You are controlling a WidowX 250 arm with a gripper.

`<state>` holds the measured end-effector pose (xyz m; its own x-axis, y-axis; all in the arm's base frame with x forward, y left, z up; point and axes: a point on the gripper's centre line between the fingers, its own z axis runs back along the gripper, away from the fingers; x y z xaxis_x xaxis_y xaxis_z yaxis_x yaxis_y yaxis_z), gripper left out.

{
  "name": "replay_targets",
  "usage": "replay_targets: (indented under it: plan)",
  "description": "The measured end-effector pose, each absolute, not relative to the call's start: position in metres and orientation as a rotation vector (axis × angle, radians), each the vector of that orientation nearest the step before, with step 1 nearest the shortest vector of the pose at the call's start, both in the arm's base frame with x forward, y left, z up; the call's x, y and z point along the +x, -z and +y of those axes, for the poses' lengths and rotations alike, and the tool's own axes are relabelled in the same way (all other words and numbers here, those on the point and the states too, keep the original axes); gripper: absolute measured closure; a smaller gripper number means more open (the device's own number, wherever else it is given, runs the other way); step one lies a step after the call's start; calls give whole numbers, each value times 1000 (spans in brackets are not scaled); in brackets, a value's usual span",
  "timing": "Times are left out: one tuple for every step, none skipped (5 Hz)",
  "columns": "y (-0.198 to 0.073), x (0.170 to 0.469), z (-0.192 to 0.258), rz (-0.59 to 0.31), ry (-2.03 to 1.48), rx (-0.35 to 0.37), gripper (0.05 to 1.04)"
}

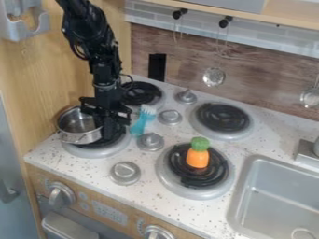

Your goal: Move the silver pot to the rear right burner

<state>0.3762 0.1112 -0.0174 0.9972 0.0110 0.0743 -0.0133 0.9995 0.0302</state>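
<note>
The black gripper (107,122) hangs down at the right side of the silver pot (77,127), overlapping its right rim. I cannot tell whether it grips the rim. Standing upright, the pot is over the left part of the front left burner (96,145), whose black coil is partly hidden beneath the pot and gripper. The rear right burner (222,117) has a dark coil in a grey ring, with nothing on it.
An orange carrot toy with a green top (198,154) is on the front right burner (174,179). A teal brush-like utensil (140,123) lies near the knobs, right of the gripper. The rear left burner (142,93) is behind. A grey sink (274,196) occupies the right front.
</note>
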Motion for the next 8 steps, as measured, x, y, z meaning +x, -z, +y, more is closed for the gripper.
replay_targets:
  plan:
    - [4, 382, 70, -114, 139, 2, 1023]
    - [-10, 391, 31, -165, 285, -41, 1024]
    - [-14, 396, -4, -183, 417, -65, 1024]
    - [-29, 415, -37, -237, 520, -57, 1024]
    - [-14, 429, -55, -220, 570, -44, 1025]
    - [-1, 447, -74, -216, 611, -27, 1025]
    - [10, 467, -88, -235, 617, -25, 1025]
    - [11, 484, -94, -265, 612, -37, 1025]
